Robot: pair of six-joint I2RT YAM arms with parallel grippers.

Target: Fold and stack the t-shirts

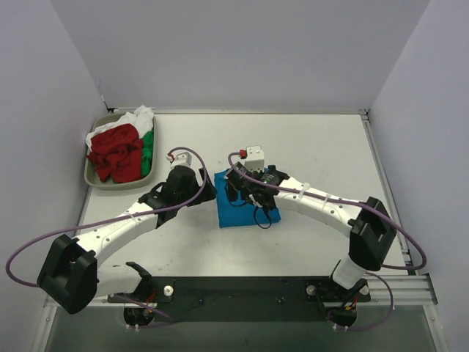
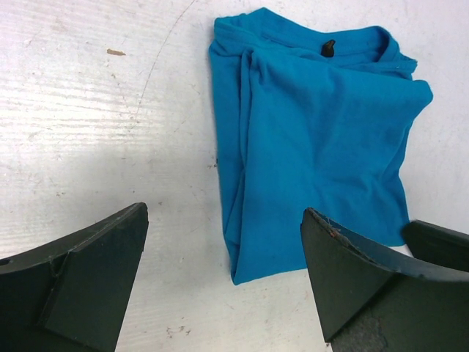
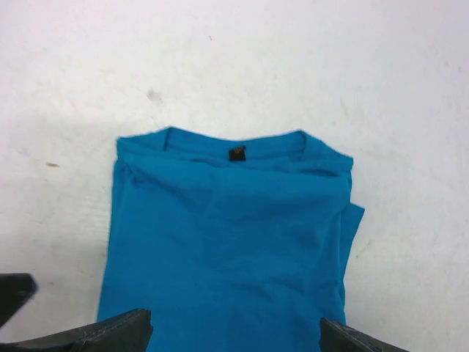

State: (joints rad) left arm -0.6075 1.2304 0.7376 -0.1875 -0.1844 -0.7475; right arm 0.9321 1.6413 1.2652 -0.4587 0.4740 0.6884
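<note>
Left hand: jaws standing wide apart, gripping nothing, hovering low over the tabletop at the left side of the folded cloth; judged to be keeping to that side so the two arms are sharing the shirt without crowding

Right hand: likewise spread fully and carrying nothing, hanging directly above the middle of the same cloth; probably lining up over the bundle for a check or a further fold

Blue t-shirt: lying flat in a folded, roughly rectangular bundle on the middle of the tabletop, between both arms and within reach of each, likely serving as the base of the stack; layers are showing along one side, so the fold is looking loose rather than crisp

Heading: collar and black tag are facing away from both hands, hem lying nearest the arm bases; long axis is running collar to hem, slightly tilted against the tabletop edge in the overhead view

Grey tray: sitting at the far left, well apart from the blue bundle, holding the red t-shirts, green t-shirt and white t-shirt in a crumpled heap, none looking folded yet
</note>
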